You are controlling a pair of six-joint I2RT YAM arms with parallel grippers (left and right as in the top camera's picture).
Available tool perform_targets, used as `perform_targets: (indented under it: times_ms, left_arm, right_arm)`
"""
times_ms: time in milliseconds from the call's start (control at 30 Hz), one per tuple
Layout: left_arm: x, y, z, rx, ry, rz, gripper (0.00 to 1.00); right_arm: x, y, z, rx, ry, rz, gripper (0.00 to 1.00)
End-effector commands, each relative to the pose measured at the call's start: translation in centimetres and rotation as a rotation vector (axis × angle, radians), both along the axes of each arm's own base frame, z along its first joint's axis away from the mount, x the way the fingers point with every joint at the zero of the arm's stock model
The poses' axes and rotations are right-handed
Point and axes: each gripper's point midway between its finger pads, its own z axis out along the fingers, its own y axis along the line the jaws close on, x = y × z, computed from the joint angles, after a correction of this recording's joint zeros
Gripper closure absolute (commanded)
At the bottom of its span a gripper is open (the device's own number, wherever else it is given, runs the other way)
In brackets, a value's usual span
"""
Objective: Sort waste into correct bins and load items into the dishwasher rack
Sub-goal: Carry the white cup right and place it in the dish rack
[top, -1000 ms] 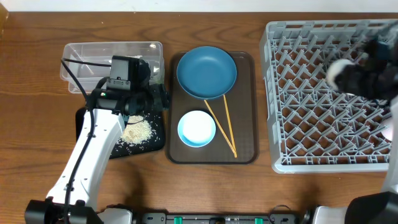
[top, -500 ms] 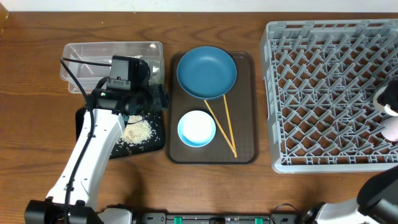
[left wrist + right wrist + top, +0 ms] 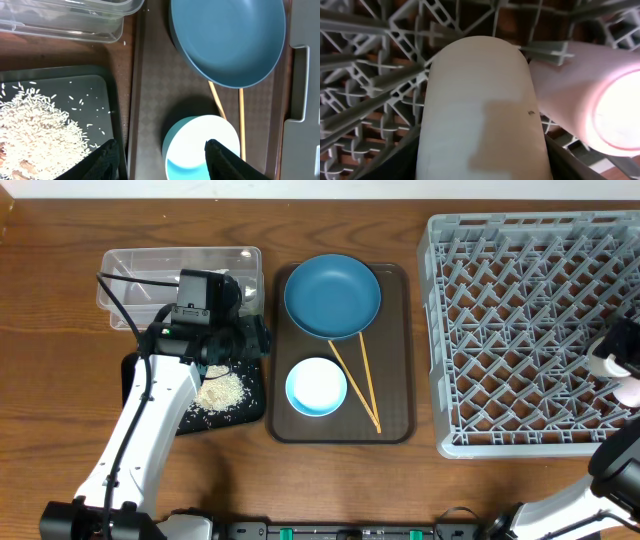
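Note:
My left gripper (image 3: 165, 162) is open and empty, hovering over the brown tray's left edge beside the small light-blue bowl (image 3: 200, 145); it also shows in the overhead view (image 3: 245, 338). The big dark-blue dish (image 3: 332, 295) and two chopsticks (image 3: 362, 385) lie on that tray. Rice (image 3: 35, 130) lies heaped in the black tray (image 3: 135, 375). The clear tub (image 3: 150, 265) stands behind it. My right gripper (image 3: 480, 170) is shut on the pale-green cup (image 3: 480, 100), low over the grey rack (image 3: 520, 330). The pink cup (image 3: 600, 105) lies beside it in the rack. The napkin is hidden.
The brown serving tray (image 3: 395, 420) sits between the black tray and the rack. My left arm (image 3: 150, 420) crosses the black tray's front left. The rack's upright pegs (image 3: 370, 75) surround the two cups closely.
My right arm has swung from the rack's far right down to the middle of its right edge with the pale cup, next to the pink cup. The left arm has not moved.

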Motion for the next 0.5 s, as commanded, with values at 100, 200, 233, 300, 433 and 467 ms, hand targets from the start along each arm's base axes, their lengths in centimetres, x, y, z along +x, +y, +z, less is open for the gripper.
perform_targets:
  times_ms: [100,200,233,300,433,467]
  left_arm:
    - [0.0,0.2,0.0,0.013,0.000,-0.004,0.42]
    - [-0.1,0.2,0.0,0.013,0.006,-0.004,0.42]
    - [-0.2,0.2,-0.1,0.014,0.008,-0.004,0.42]
    - [-0.3,0.2,-0.1,0.014,0.013,-0.004,0.42]
    - [-0.4,0.2,-0.1,0.015,0.017,-0.004,0.42]
    - [-0.4,0.2,-0.1,0.015,0.016,-0.004,0.42]
  right_arm:
    - [0.7,-0.2,0.5,0.006,-0.033,-0.013,0.33]
    - [1.7,0.7,0.9,0.061,-0.090,0.003,0.28]
    - [2.0,0.9,1.1,0.069,-0.102,0.007,0.26]
    - [2.1,0.8,1.5,0.067,-0.111,0.008,0.24]
    - [2.0,0.9,2.3,0.057,-0.123,0.009,0.22]
    - [2.0,0.9,2.5,0.054,-0.128,0.009,0.23]
